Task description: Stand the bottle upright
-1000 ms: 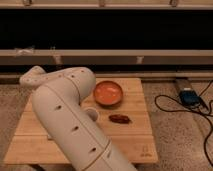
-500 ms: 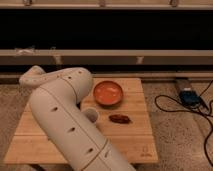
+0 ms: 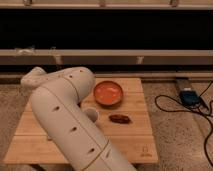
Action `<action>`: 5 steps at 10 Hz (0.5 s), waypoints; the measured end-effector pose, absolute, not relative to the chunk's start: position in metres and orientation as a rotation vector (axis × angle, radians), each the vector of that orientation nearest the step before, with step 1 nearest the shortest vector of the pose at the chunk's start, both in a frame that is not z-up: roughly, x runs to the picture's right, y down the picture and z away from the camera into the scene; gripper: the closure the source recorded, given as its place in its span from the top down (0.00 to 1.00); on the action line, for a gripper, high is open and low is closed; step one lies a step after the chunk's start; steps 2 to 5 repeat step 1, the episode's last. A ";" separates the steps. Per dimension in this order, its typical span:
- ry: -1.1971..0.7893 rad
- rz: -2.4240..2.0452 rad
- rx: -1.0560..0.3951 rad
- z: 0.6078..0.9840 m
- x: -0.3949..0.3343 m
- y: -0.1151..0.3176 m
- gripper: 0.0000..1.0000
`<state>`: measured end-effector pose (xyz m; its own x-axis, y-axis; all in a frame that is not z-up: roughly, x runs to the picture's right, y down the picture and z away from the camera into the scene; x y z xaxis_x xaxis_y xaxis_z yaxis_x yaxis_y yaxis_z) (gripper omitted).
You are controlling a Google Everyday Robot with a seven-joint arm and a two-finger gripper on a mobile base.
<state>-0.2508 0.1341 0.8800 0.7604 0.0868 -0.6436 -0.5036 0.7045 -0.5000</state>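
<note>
Wooden table (image 3: 135,145) on a speckled floor, dark shelving wall behind it, so that's the setup. Bottle isn't visible anywhere; my guess is it's lying somewhere behind the big white arm (image 3: 65,115), which covers most of the left half of the tabletop. Gripper isn't in view either, so no idea whether it's released, clenched or holding anything.

What I can see: an orange bowl (image 3: 108,93) near the back edge and a small dark reddish-brown thing (image 3: 120,118) just in front of it, apart from the bowl.

Risk as I see it: with the bottle hidden, any reach on that side is close to blind, so a nudge could roll it toward the left or front edge. Swinging the elbow right could clip the bowl.

Open room is the bare front-right corner. Off to the right, cables (image 3: 175,107) and a blue box (image 3: 189,96) sit on the floor.
</note>
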 end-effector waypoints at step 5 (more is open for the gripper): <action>0.630 0.350 -0.727 0.880 -0.251 0.136 0.80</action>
